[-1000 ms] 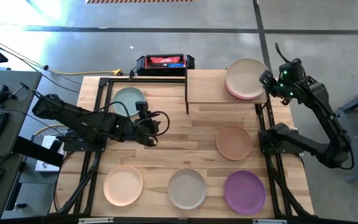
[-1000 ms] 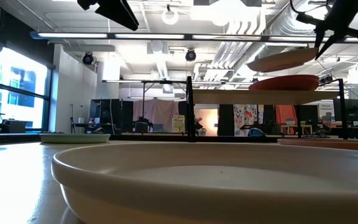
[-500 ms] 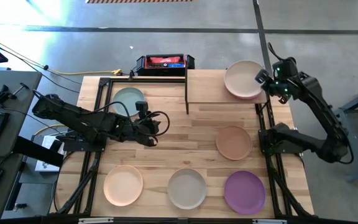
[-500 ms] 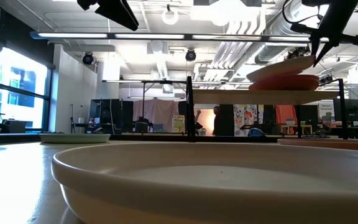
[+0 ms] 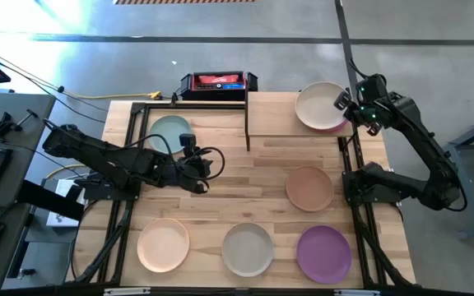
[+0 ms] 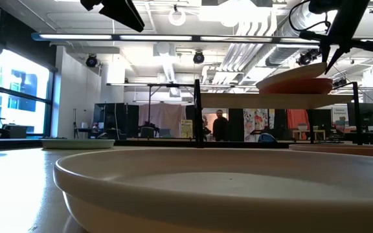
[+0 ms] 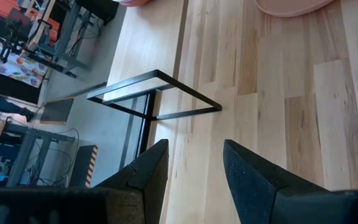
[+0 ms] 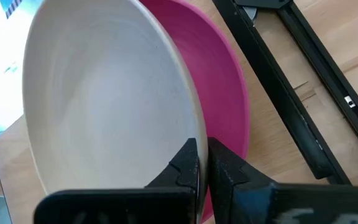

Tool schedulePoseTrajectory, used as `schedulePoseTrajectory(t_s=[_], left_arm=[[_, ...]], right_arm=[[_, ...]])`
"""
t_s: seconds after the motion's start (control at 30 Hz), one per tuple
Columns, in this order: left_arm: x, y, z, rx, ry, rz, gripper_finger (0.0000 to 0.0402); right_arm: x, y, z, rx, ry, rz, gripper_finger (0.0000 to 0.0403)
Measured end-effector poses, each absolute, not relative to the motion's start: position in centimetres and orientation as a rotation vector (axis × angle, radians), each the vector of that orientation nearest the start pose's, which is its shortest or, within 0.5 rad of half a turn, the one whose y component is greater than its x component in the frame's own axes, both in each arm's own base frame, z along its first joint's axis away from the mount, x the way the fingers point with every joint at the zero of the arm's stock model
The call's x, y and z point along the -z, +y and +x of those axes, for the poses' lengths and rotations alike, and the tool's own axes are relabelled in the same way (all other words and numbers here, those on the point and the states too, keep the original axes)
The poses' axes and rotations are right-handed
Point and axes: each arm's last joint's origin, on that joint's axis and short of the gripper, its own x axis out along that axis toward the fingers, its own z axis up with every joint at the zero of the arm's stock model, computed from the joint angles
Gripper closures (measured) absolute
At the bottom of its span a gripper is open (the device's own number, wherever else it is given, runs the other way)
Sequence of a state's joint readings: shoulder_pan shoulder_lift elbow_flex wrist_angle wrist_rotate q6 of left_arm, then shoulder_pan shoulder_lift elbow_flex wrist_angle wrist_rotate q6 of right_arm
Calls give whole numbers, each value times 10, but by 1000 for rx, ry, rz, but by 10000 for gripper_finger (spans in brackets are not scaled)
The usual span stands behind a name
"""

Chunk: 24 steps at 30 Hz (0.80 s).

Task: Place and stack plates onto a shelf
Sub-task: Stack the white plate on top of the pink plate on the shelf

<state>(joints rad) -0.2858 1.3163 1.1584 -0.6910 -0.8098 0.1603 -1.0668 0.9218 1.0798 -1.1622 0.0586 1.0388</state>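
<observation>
On the right half of the light-wood shelf (image 5: 274, 115) a magenta plate (image 8: 232, 106) lies flat. Above it is a cream plate (image 5: 318, 105), tilted, with my right gripper (image 5: 346, 105) shut on its rim. On the tabletop lie a teal plate (image 5: 169, 133) at the far left, a tan plate (image 5: 309, 187) at the right, and peach (image 5: 163, 244), pale grey (image 5: 248, 248) and purple (image 5: 323, 253) plates along the near edge. My left gripper (image 5: 212, 164) hangs open over the table's left middle, touching nothing. My right gripper pinches the cream plate's rim (image 8: 190, 134) between its two fingers, on the plate's right-hand side. The fingers slant down from the table's right. The plate is tilted, the held side high (image 6: 321, 66); its left edge (image 6: 262, 83) is down at the magenta plate.
A black and red box (image 5: 218, 81) sits behind the table's far edge. Black frame posts (image 5: 246, 123) stand at the shelf's left end and along both table sides. The shelf's left half is bare. People stand in the room beyond.
My right gripper has gone toward the table's left and down with the cream plate. The plate, held well above the magenta plate a second ago, now sits tilted just over it, its left edge lowest.
</observation>
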Motion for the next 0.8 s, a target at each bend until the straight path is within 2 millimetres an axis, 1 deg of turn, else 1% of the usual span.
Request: schedulePoseTrajectory(t_s=[0.1, 0.33, 0.43, 0.7, 0.8], left_arm=[[-314, -54, 258, -435, 775, 597, 257], [-314, -54, 258, -435, 775, 596, 257], [-314, -54, 258, -435, 775, 596, 257], [-314, -54, 258, -435, 775, 596, 257], [-314, -54, 258, -435, 775, 596, 257]], right_arm=[[-330, -128, 68, 1465, 327, 1356, 390], [-330, -127, 68, 1491, 333, 1342, 328], [-330, -127, 68, 1484, 343, 1331, 311], [-329, -126, 68, 1447, 379, 1332, 299], [-327, -121, 66, 1435, 442, 1341, 299]])
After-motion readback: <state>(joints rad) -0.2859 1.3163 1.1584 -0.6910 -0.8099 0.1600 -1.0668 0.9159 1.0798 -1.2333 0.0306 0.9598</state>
